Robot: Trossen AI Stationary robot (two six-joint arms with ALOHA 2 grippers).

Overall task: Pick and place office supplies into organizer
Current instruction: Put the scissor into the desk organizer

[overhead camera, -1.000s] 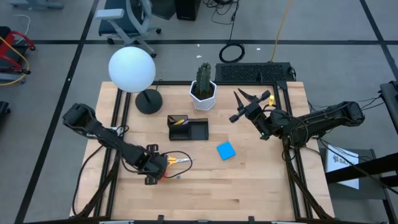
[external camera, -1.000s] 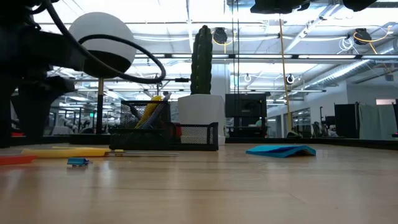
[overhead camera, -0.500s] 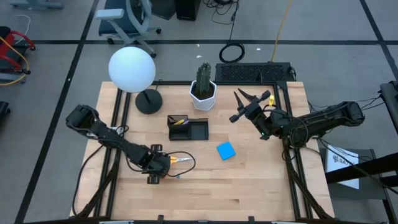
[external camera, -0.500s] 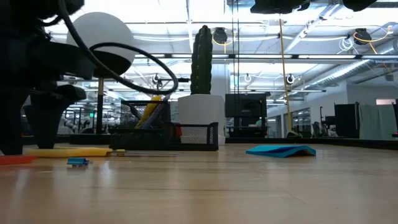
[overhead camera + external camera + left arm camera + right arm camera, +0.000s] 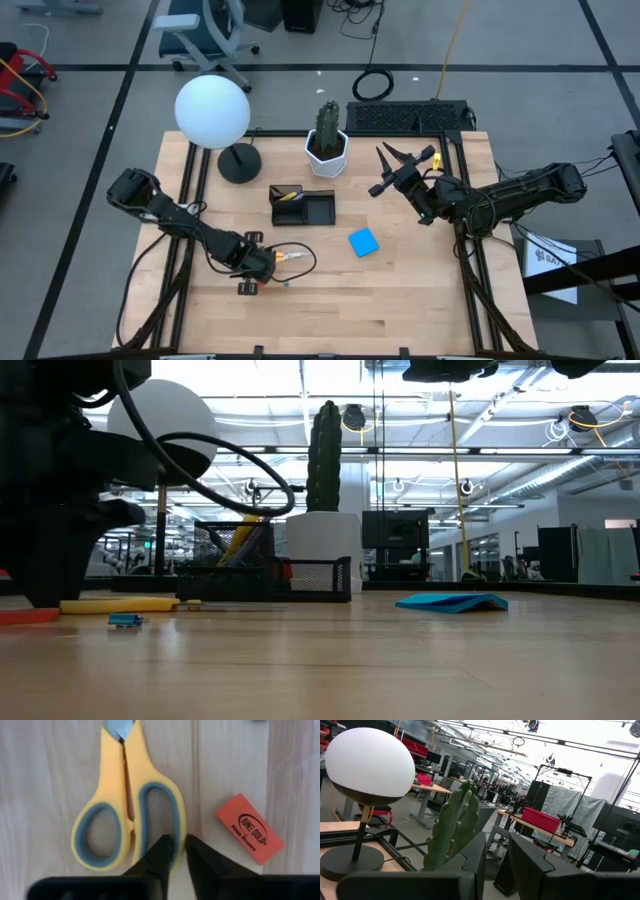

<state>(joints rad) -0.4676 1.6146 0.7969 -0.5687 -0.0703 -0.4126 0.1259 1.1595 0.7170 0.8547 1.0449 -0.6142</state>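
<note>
Wooden slats make up the surface (image 5: 400,300), with an open office floor around it and a black keyboard (image 5: 408,115) at its far edge. Taking the organizer (image 5: 303,206) as the landmark: it is a small black mesh tray near the middle of the surface, with something yellow already in one compartment. The white cactus pot (image 5: 327,153) stands just beyond it, and the lamp (image 5: 213,112) stands beyond it to the left. The blue sticky-note pad (image 5: 364,242) lies near the organizer, on its near right side. The scissors (image 5: 127,805) lie flat on the near left side of the organizer, with an orange eraser (image 5: 249,828) just beside them. The left pincer (image 5: 174,851) is down at the scissors. Its fingers are drawn close together astride the rim of one handle loop, so it looks to be closing on the handle; I cannot tell that the grip is firm. The right pincer (image 5: 400,172) waits raised to the right of the organizer, its fingers near together and holding nothing. The step in hand seems to be picking up the scissors. The next move likely calls for a secure pinch, a lift clear of the eraser, and a carry toward the organizer, with the blades turned to drop into a compartment.
</note>
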